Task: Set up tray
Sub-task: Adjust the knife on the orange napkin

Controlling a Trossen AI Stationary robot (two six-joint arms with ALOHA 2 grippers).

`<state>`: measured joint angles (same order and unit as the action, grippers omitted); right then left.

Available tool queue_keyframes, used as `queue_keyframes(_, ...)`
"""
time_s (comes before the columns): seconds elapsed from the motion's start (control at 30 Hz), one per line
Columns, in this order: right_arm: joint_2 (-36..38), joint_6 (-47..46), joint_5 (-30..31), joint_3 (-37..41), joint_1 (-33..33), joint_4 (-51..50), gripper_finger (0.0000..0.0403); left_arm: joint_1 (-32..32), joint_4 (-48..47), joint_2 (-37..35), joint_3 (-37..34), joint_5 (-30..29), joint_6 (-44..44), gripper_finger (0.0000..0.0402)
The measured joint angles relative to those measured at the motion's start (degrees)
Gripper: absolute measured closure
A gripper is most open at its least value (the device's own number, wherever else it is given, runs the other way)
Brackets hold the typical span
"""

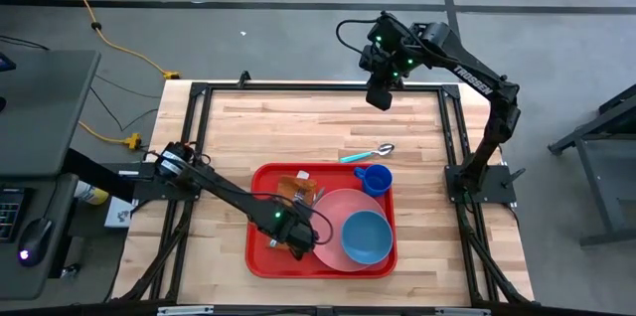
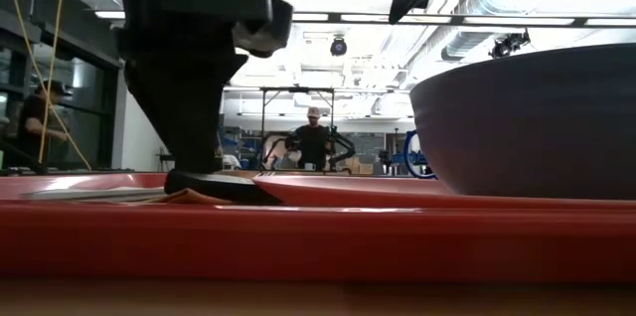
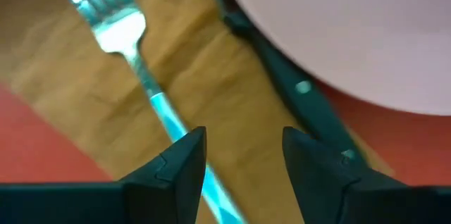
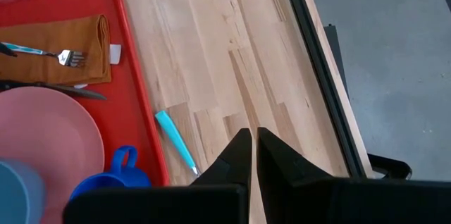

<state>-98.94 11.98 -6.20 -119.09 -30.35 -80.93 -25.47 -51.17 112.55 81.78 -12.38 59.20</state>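
The red tray [image 1: 260, 256] lies on the wooden table's near middle. On it are a brown napkin [image 3: 211, 76] with a teal-handled fork [image 3: 134, 48] and a dark knife [image 3: 296, 90], a pink plate [image 1: 333, 219], a blue bowl [image 1: 366, 237] and a blue cup [image 1: 376, 178]. My left gripper [image 3: 243, 153] is open, pointing down over the napkin beside the plate; the fork's handle runs past one finger. My right gripper [image 4: 252, 143] is shut with nothing in it, high over the table's far side. My left gripper stands open over the napkin, its fingers coming from above. The fork's handle [image 3: 176, 129] passes along the inner side of one finger [image 3: 184, 160] and lies flat on the napkin. Whether that finger touches the handle, I cannot tell.
A teal-handled spoon [image 1: 368, 153] lies on the bare wood just beyond the tray's far rim, near the cup. A black frame [image 1: 298, 87] runs around the table's edges. In the low view, people stand in the room beyond the table.
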Motion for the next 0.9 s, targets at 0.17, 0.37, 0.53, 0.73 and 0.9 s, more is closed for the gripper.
queue_keyframes(0.17, 0.0, -0.3, 0.0, 0.0, 0.0, 0.0, 0.0403, 0.0, -3.9, -2.8, 0.0, -2.3, 0.9, 0.0199)
queue_keyframes(0.37, 0.0, -0.2, -0.4, 0.0, 0.0, -0.5, 0.0403, 2.0, -5.4, -7.8, 0.0, -8.4, -1.2, 0.0203)
queue_keyframes(0.53, 0.0, 0.1, -0.4, 0.0, 0.0, -2.1, 0.0403, 5.1, -0.3, -9.0, 0.0, 0.8, -8.8, 0.0202)
queue_keyframes(0.73, 0.0, 0.9, -0.4, 0.0, 0.0, -4.1, 0.0403, 5.2, 7.6, -9.0, 0.1, 8.2, -12.3, 0.0208)
queue_keyframes(0.9, 0.0, 1.2, -0.4, 0.0, 0.0, -4.3, 0.0403, 5.0, 6.4, -8.9, 0.0, 12.9, -10.2, 0.0207)
